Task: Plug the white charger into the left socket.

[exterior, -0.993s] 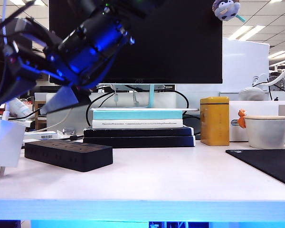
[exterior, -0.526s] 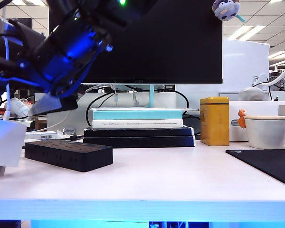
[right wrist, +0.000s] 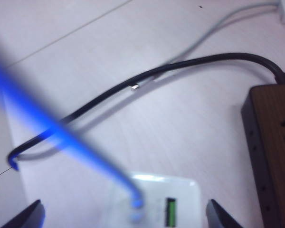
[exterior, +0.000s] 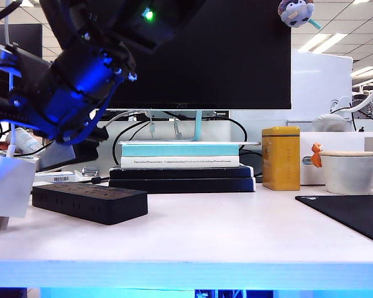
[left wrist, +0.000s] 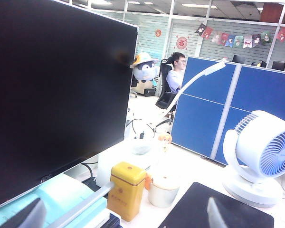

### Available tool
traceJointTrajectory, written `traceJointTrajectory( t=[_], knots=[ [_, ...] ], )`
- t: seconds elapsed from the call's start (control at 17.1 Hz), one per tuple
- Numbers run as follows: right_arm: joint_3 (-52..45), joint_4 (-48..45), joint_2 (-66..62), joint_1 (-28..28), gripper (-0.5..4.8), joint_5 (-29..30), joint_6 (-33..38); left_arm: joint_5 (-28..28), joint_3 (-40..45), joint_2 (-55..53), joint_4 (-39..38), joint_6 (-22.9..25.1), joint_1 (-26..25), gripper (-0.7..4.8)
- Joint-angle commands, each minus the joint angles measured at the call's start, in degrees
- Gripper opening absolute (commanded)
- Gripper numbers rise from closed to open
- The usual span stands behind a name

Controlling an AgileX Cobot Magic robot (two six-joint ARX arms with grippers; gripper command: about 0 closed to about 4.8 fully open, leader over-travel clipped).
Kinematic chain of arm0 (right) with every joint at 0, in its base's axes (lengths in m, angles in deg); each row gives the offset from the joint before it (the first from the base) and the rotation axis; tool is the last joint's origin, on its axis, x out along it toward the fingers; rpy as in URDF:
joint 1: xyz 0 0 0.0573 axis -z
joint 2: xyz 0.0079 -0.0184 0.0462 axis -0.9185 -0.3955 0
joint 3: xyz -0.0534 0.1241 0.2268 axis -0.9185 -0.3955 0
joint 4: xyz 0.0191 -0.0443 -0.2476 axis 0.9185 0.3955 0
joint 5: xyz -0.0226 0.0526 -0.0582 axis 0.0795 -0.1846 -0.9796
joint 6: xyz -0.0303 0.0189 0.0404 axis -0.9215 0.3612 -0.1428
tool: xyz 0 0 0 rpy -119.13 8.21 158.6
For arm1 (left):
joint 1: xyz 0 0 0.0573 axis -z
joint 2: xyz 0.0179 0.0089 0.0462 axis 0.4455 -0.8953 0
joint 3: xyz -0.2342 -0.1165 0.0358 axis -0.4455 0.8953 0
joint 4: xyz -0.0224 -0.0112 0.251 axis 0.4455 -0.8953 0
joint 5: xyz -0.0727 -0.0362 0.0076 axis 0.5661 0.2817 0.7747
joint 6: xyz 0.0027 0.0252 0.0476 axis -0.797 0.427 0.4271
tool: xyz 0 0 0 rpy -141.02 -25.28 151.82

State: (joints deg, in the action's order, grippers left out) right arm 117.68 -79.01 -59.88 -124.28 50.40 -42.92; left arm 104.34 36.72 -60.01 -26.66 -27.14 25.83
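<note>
White tabletop (exterior: 199, 230) spreads across the exterior view. At its left lies the black power strip (exterior: 89, 201), with a white strip (exterior: 59, 177) bearing a barcode label just behind it. Mid-table sits a stack of books (exterior: 181, 167) under the monitor. To the right stands a yellow tin (exterior: 281, 158), then a white mug (exterior: 351, 171), and a black mat (exterior: 351, 214) covers the near right corner.

Charger (exterior: 10, 186) left of power strip (exterior: 90, 202)
</note>
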Motion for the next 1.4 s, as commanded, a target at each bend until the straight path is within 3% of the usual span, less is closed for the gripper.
traceJointTrajectory(
  t=[0.06, 0.58, 0.64, 0.76, 0.82, 1.23, 1.4],
  knots=[
    [0.2, -0.8, -1.1, -0.2, 4.79, -1.1, 0.8, -0.1, -0.3, 0.2, 0.6, -0.3, 0.0, 4.79],
    [0.2, -1.8, -2.2, -0.2, 4.71, -3.3, 2.8, -0.1, -0.3, 0.2, 0.0, -0.3, 0.0, 4.79],
    [0.2, -1.8, -2.3, -0.2, 4.34, -3.5, 2.7, 0.0, -0.3, 0.2, 0.0, -0.3, 0.0, 4.79],
    [0.2, -2.5, -2.3, -0.2, 2.53, -3.7, 2.7, 0.0, -0.3, 0.2, 0.0, -0.3, 0.0, 4.79],
    [0.2, -3.1, -2.3, -0.2, 2.41, -3.7, 2.7, 0.2, -0.3, 0.2, 0.0, -0.3, 0.0, 4.79],
    [0.2, -4.2, -2.3, -0.2, 2.42, -3.7, 2.6, 1.0, -0.3, 0.2, -1.0, 0.9, -0.1, 4.79],
    [0.2, -4.2, -2.2, -0.1, 2.42, -3.7, 2.2, -0.2, -0.3, 0.2, -10.4, 10.3, -0.1, 4.79]
  ],
)
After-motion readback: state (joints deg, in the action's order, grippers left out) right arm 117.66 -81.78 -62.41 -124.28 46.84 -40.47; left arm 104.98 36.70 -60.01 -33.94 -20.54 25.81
